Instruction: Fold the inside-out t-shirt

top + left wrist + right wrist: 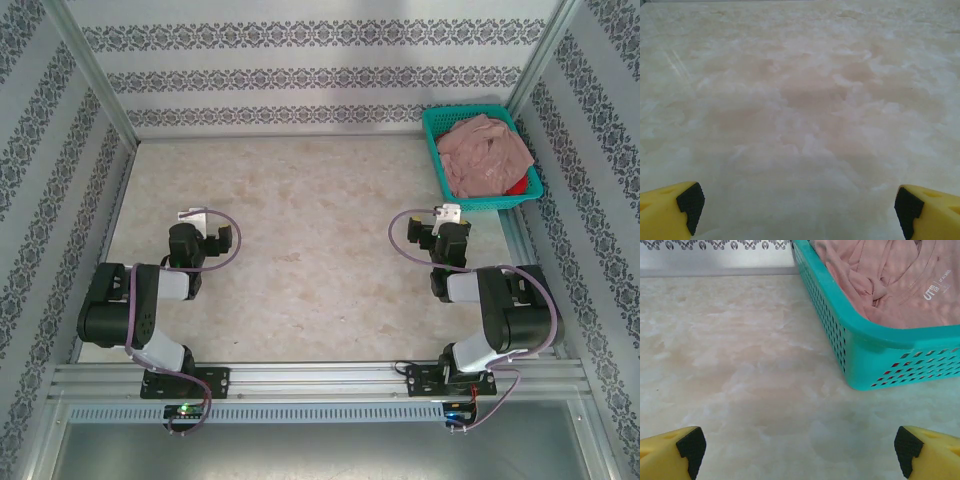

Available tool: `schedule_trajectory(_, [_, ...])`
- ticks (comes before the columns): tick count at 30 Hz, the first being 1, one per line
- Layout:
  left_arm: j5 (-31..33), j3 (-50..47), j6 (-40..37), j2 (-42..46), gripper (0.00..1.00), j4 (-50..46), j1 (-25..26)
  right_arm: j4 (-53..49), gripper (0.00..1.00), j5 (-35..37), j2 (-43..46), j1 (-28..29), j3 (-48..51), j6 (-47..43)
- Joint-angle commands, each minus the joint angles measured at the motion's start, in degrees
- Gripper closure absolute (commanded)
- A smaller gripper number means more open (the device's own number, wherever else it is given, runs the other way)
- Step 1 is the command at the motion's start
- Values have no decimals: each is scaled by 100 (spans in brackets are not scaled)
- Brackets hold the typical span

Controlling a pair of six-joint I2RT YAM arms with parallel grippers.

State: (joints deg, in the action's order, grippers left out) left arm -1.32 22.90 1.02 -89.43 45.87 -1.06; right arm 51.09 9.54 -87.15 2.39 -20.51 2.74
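Observation:
The inside-out t-shirt (pixel 487 155) lies crumpled, dusty pink, in a teal basket (pixel 434 131) at the table's far right corner. In the right wrist view the t-shirt (pixel 890 285) shows a white printed neck label, and the basket wall (pixel 880 360) stands just ahead and to the right. My right gripper (pixel 447 213) is open over bare table, short of the basket's near left corner, with nothing between its yellow fingers (pixel 670 452). On the left side of the table my left gripper (pixel 192 217) is also open over bare marble-patterned table (pixel 800 100), far from the shirt.
A bright red garment (pixel 518 186) peeks out under the pink shirt at the basket's near edge. Patterned walls enclose the table (pixel 300 250) at the back and on both sides. Aluminium rails run along the near edge by the arm bases.

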Motion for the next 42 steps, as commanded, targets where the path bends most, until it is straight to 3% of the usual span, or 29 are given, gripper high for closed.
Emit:
schedule_trajectory(1, [-61, 101, -84, 4, 0, 131, 71, 140, 2, -83, 66, 7, -93, -49])
schedule_trajectory(26, [-71, 101, -81, -1, 0, 133, 62, 129, 2, -110, 67, -11, -94, -44])
schedule_trajectory(28, [-22, 120, -59, 44, 0, 95, 59, 243, 2, 162, 140, 49, -25, -20])
schedule_trajectory(32, [629, 425, 272, 908, 0, -1224, 64, 18, 2, 655, 968, 510, 265, -468])
schedule_trajectory(34, [1094, 517, 711, 1447, 0, -1865, 62, -953, 2, 705, 1515, 929, -84, -750])
schedule_trajectory(36, [1363, 623, 1477, 1946, 0, -2504, 48, -1827, 2, 238, 1807, 1225, -415, -783])
schedule_trajectory(40, [5, 901, 2295, 2378, 0, -2898, 60, -2638, 2, -436, 1805, 1928, -1179, -822])
schedule_trajectory(42, [-836, 1174, 2670, 2226, 0, -2920, 133, -3243, 2, -391, 1710, 1909, -1802, -444])
